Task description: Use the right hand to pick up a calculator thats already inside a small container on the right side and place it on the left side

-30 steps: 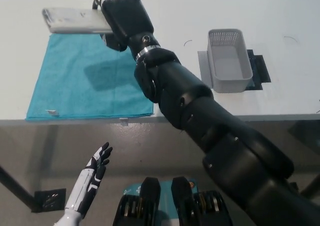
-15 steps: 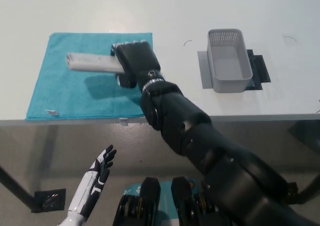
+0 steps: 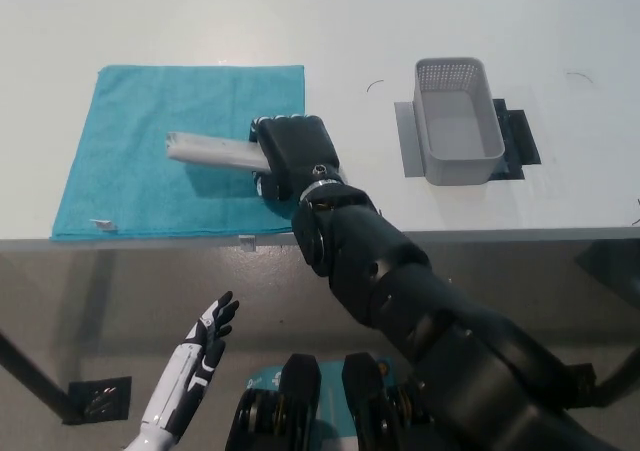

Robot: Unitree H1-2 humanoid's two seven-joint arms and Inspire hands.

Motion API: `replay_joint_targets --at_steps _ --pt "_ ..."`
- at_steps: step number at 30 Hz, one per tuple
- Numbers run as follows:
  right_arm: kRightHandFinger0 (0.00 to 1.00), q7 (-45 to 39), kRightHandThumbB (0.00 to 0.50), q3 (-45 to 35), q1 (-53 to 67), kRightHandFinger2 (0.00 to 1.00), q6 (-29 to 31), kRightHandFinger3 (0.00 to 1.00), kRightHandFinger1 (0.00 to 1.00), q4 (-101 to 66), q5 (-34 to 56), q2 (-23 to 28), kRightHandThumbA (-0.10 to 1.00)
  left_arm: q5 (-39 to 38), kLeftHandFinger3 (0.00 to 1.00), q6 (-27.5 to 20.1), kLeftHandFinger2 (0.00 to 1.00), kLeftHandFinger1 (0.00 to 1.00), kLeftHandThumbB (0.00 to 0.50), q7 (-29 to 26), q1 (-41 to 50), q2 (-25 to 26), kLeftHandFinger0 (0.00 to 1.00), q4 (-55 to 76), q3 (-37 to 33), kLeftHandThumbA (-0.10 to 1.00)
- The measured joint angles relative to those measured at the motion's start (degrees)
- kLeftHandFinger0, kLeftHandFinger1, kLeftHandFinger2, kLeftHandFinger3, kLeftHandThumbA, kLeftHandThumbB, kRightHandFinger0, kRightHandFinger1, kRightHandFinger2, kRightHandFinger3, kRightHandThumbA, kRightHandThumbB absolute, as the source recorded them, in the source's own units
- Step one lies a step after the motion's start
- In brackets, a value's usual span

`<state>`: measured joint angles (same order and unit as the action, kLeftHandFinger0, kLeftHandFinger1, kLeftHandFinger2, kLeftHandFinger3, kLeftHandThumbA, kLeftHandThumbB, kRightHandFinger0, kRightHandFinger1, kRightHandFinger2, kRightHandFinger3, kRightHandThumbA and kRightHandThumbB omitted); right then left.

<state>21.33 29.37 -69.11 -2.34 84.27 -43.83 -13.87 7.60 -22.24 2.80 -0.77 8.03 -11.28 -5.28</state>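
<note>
I find the black right hand (image 3: pixel 292 154) grasping the slim grey calculator (image 3: pixel 210 150), its long axis running leftward from the hand, over the teal cloth (image 3: pixel 130 111); white left hand (image 3: pixel 205 343) rests open below the cloth.
</note>
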Motion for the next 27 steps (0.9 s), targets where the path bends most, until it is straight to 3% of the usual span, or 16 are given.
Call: replay_joint_targets --at_steps 1,2,4,9,20,27 --pt "1.0 -0.3 0.384 -0.2 0.0 1.0 -0.4 1.0 1.0 0.0 0.3 0.0 0.63 0.0 1.0 0.0 1.0 1.0 0.049 0.0 0.0 0.0 1.0 0.0 -0.1 1.0" --pt "1.0 -1.0 0.45 -1.0 -0.1 1.0 -0.9 1.0 1.0 0.0 1.0 0.0 0.72 0.0 1.0 0.0 1.0 1.0 0.049 0.0 0.0 0.0 1.0 0.0 -0.1 1.0" --pt "1.0 -1.8 0.497 -2.2 -0.4 1.0 -1.5 1.0 1.0 0.0 2.2 0.0 0.79 0.0 1.0 0.0 1.0 1.0 0.05 0.0 0.0 0.0 1.0 0.0 -0.3 1.0" --pt "1.0 -4.3 0.5 -4.6 -1.8 1.0 -1.9 1.0 1.0 -0.1 4.8 0.0 0.86 0.0 1.0 0.0 1.0 1.0 0.056 0.0 0.0 0.0 1.0 0.0 -0.5 1.0" --pt "1.0 -5.9 0.5 -7.3 -4.3 1.0 -1.9 1.0 1.0 -0.2 8.9 0.0 0.86 0.0 1.0 0.0 1.0 1.0 0.058 0.0 0.0 0.3 1.0 0.0 -0.8 1.0" --pt "1.0 -11.3 0.5 -11.4 -7.9 1.0 -1.0 1.0 1.0 -0.6 12.9 0.8 0.83 -0.1 1.0 0.0 1.0 1.0 0.047 0.1 0.0 0.4 1.0 0.0 -0.8 1.0"
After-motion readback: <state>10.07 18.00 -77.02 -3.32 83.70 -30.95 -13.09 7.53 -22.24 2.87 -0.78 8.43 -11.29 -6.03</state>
